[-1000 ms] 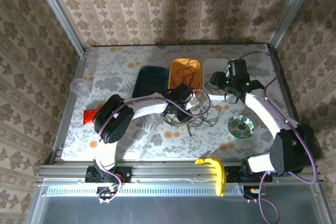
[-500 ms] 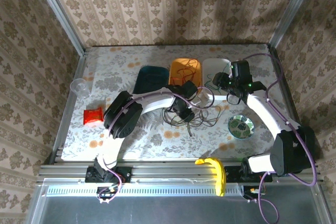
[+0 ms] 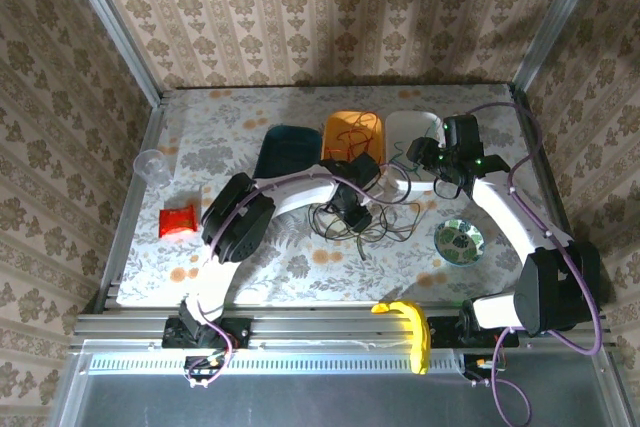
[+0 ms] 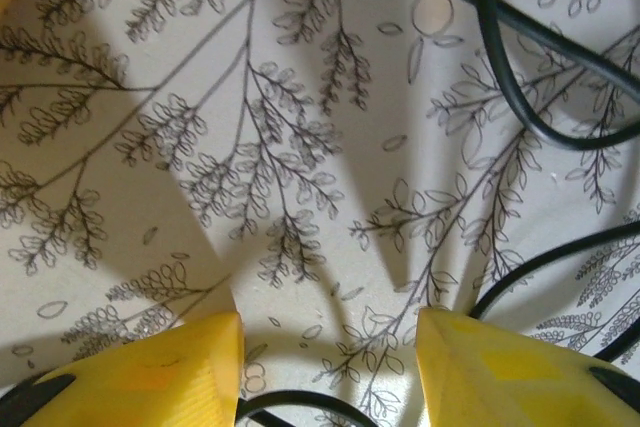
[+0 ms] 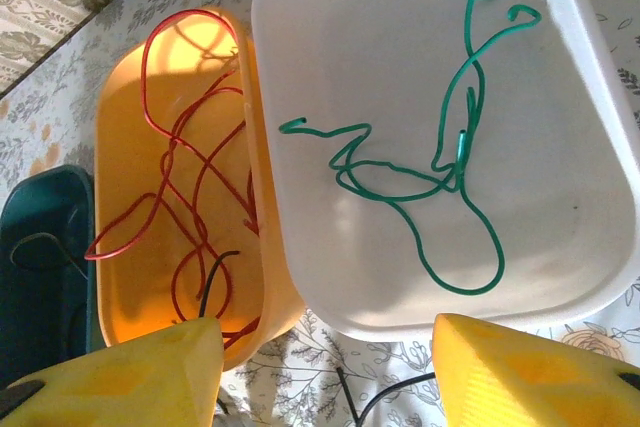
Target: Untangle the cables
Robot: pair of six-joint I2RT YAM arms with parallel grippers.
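In white bin (image 5: 570, 87), green cable (image 5: 400, 192), in orange bin (image 5: 125, 132), red cable (image 5: 172, 147)

This is a robot test cell dressed to look like a home, not a lived-in room. The striped damask wallpaper (image 3: 330, 7) hangs on flat panels held between bare aluminium posts (image 3: 110, 22), and the table (image 3: 220, 112) under its floral cloth ends in a metal rail (image 3: 320, 327) to which two arms are bolted, the left arm (image 3: 290, 192) and the right arm (image 3: 510, 212). Household props lie about as if staged: a plastic cup (image 3: 150, 165), an orange tub (image 3: 330, 142), a white tub (image 3: 415, 122), a disc (image 3: 459, 239), a red packet (image 3: 180, 220) and loose cables (image 4: 487, 17).
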